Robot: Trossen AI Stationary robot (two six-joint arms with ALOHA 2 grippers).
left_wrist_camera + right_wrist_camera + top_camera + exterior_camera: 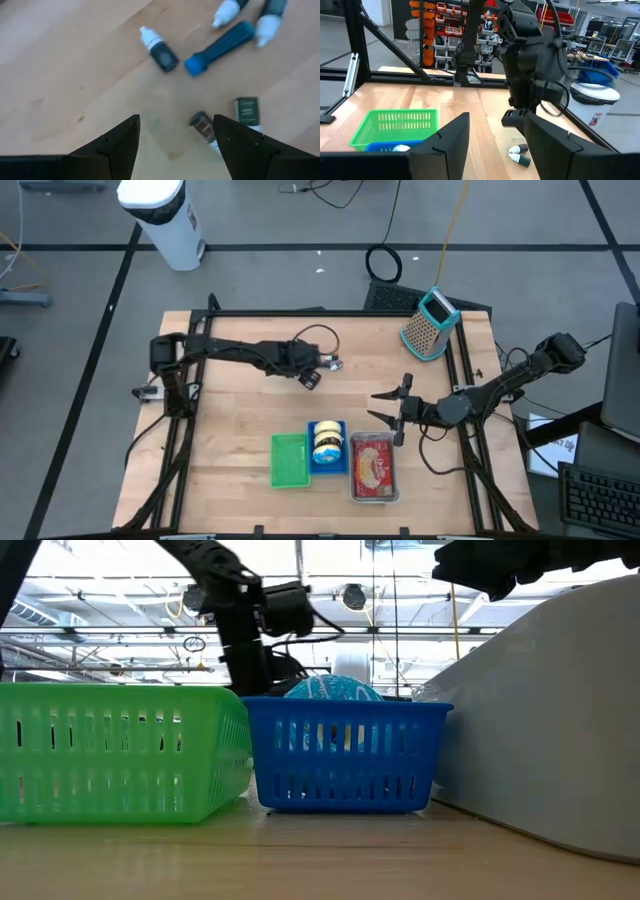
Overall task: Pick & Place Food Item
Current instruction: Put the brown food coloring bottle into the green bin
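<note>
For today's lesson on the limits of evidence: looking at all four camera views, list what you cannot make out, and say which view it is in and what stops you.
- Blue basket contents, low view: its wall hides all but a round top.
- Red package label, high view: print too small.
- Small items under the left gripper, left wrist view: blurred, some cut off by the edge.
- Green basket, right wrist view: near side mostly hidden behind the blue basket.

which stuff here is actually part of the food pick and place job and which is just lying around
Job things:
- food item in the blue basket
- green basket
- red food tray
- left gripper, open over the table
- right gripper, open

Lying about:
- grater
- small bottles and blue marker
</note>
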